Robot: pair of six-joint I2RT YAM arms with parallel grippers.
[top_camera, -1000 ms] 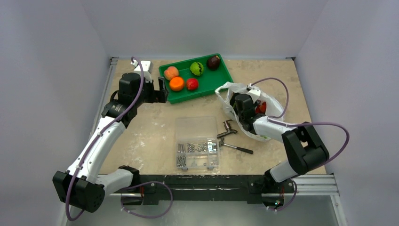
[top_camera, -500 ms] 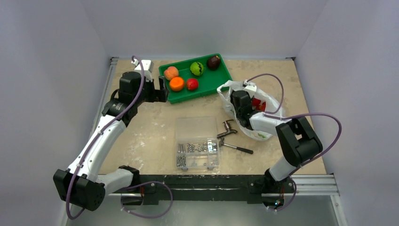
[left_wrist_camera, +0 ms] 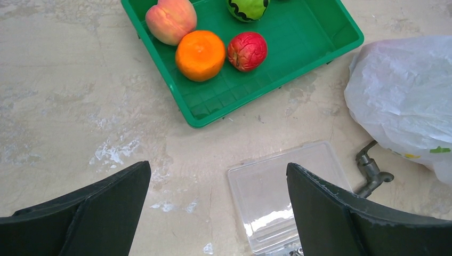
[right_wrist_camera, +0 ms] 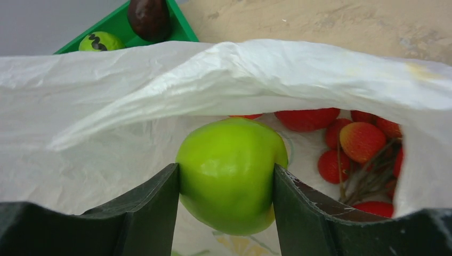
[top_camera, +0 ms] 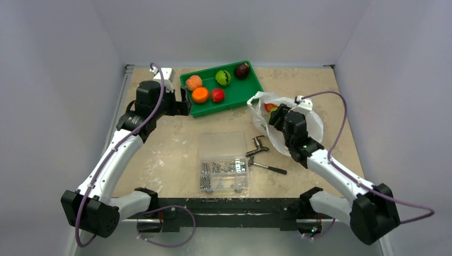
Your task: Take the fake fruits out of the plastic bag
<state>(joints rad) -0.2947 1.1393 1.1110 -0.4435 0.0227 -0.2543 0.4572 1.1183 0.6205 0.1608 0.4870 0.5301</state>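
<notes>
Pinching a yellow-green apple (right_wrist_camera: pixel 230 160) from both sides, the right hand (right_wrist_camera: pixel 226 178) sits in the mouth of the plastic bag (right_wrist_camera: pixel 160 90). Small red fruits (right_wrist_camera: pixel 362 141) lie deeper inside, perhaps on stems. The left hand (left_wrist_camera: pixel 218 186) hangs wide open and empty above the surface (left_wrist_camera: pixel 80 106), before the green tray (left_wrist_camera: pixel 298 32).

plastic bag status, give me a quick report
Right end effector shut on the green apple, inside the plastic bag mouth. Left end effector open, empty, near the green tray. Red fruits behind; bag's top fold runs beyond the apple.
</notes>
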